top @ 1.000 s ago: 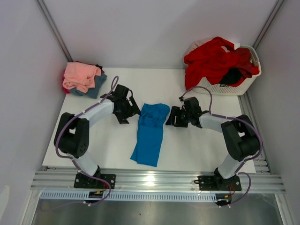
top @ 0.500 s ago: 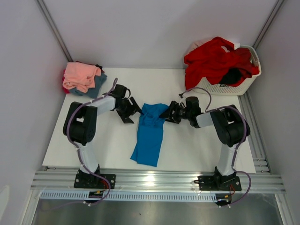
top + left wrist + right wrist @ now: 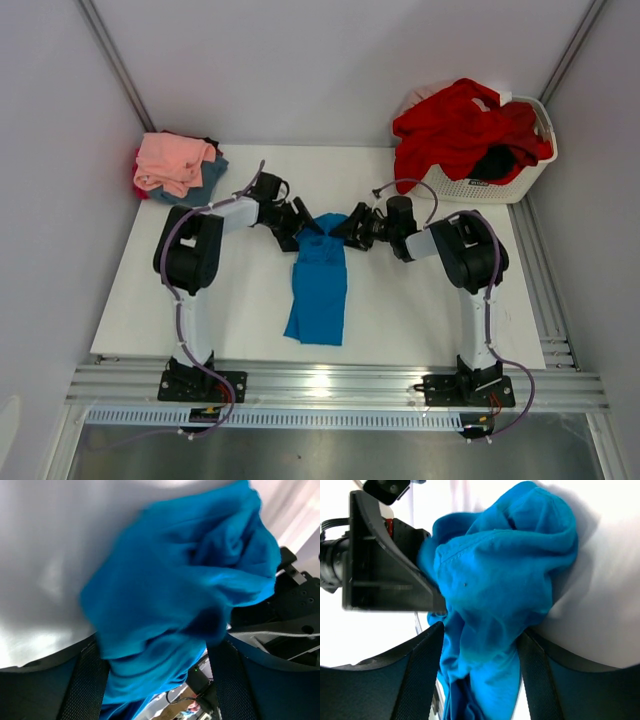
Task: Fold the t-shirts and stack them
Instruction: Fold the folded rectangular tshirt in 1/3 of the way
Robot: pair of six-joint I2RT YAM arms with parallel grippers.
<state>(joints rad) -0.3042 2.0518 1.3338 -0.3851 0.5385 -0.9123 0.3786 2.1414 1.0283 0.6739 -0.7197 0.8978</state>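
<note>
The bright blue t-shirt [image 3: 318,285] lies as a long narrow strip in the middle of the table, its far end bunched up. My left gripper [image 3: 304,228] and right gripper [image 3: 341,230] meet at that far end from either side. In the left wrist view the bunched blue cloth [image 3: 180,580] fills the space between the wide-apart fingers of the left gripper [image 3: 157,665]. In the right wrist view the blue cloth [image 3: 505,570] sits between the spread fingers of the right gripper [image 3: 480,655]. Both grippers look open around the cloth.
A stack with a salmon pink tee [image 3: 175,160] on top of a slate blue one [image 3: 207,182] sits at the back left corner. A white slatted basket [image 3: 500,186] at the back right holds a red tee [image 3: 460,125] and a black one [image 3: 492,163].
Both grippers have moved inward from the sides onto the shirt's far end. That end has bunched up between them and the shirt's near edge has drawn slightly away from me.
</note>
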